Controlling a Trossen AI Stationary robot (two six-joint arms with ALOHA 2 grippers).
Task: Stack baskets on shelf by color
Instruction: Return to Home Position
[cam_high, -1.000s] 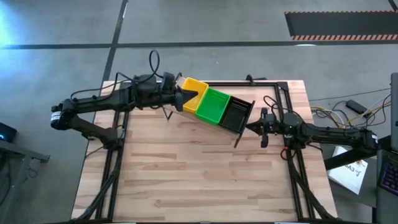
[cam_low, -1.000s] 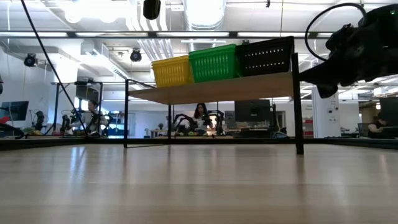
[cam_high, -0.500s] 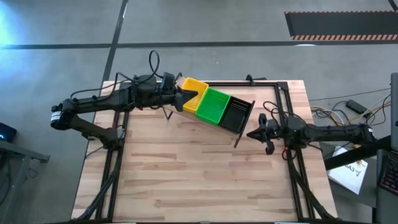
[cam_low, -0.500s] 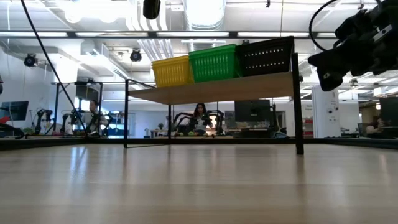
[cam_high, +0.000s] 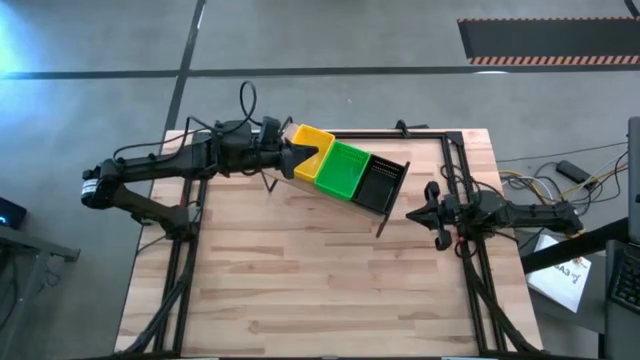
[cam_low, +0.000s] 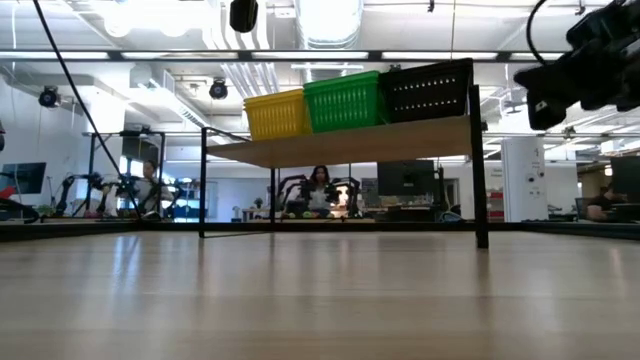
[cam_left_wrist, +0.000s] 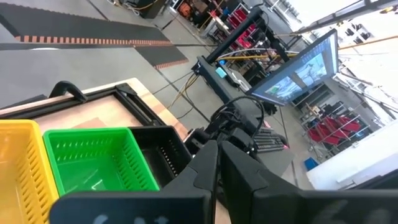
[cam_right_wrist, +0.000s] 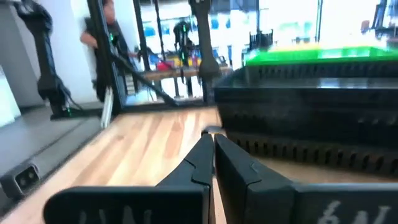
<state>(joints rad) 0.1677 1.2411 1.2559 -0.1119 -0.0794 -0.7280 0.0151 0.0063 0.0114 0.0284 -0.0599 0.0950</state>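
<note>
Wooden tabletop (cam_high: 300, 280) carries the shelf (cam_low: 350, 143), standing on its black legs in the far half, skewed to the edges. On its plank, touching in a row: yellow basket (cam_high: 312, 150), green basket (cam_high: 343, 168), black basket (cam_high: 378, 183).

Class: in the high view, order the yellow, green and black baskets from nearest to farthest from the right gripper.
Measured from the right gripper:
1. Black basket, at the row's right end.
2. Green basket, in the middle.
3. Yellow basket, at the left end, beside the left gripper.

A grey concrete floor (cam_high: 380, 40) carries a stripe-edged black mat (cam_high: 548, 36), and bright ceiling lights (cam_low: 330, 14) glare overhead.
</note>
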